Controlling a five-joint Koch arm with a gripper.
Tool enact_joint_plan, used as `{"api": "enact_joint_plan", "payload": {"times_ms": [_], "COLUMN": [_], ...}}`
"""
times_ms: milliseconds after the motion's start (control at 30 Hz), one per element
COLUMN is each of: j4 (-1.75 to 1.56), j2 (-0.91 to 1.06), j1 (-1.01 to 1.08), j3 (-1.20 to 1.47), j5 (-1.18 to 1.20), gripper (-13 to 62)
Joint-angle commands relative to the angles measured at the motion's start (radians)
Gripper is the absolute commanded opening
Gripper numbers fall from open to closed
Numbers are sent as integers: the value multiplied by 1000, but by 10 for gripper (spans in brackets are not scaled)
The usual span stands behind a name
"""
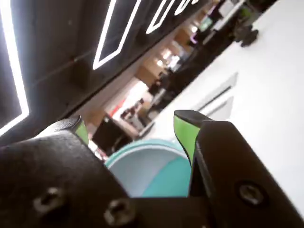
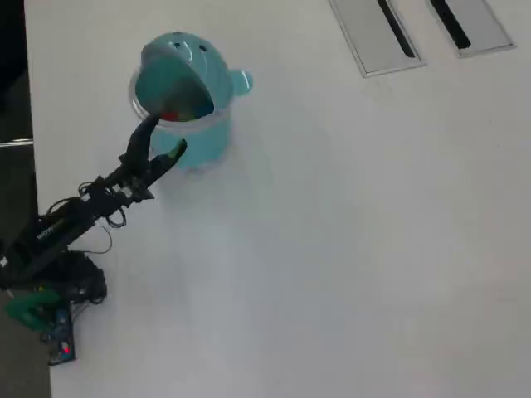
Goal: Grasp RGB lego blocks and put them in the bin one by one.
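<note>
Overhead view shows the gripper [image 2: 164, 137] open and empty over the bin [image 2: 211, 133] near the table's [image 2: 348, 249] far-left corner; it should lift clear before swinging away.

arm [image 2: 79, 215] extended, tilted up | pincer [image 2: 163, 138] jaws apart | looks empty

**Bright overhead light, soft focus up close**

The overhead view is evenly lit and rather washed out: the white table [image 2: 332, 249] reads almost flat, with only a faint, soft shadow beside the teal bin [image 2: 187, 91]. The picture is slightly grainy, and the small coloured bits inside the bin are too blurred to make out clearly.

In the wrist view, white ceiling light strips [image 1: 111, 33] glare hard against a dark ceiling and bloom at their edges. The gripper [image 1: 133, 128] is close to the lens and soft. The far room is hazy and tilted.
</note>
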Motion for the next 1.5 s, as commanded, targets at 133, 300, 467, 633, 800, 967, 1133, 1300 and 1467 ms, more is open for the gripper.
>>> {"api": "enact_joint_plan", "payload": {"times_ms": [133,300,467,633,800,967,1133,1300,1467], "j4": [-219,-296,-407,-545,-589,-667,-727,-801,-831], "j2": [60,77,103,110,135,141,141,141,141], "j1": [75,127,163,170,189,222,272,311,351], "j3": [92,198,337,480,561,658,747,850,917], "j5": [181,288,334,334,359,359,359,359,385], "gripper": [329,329,329,329,329,329,329,329,330]}}
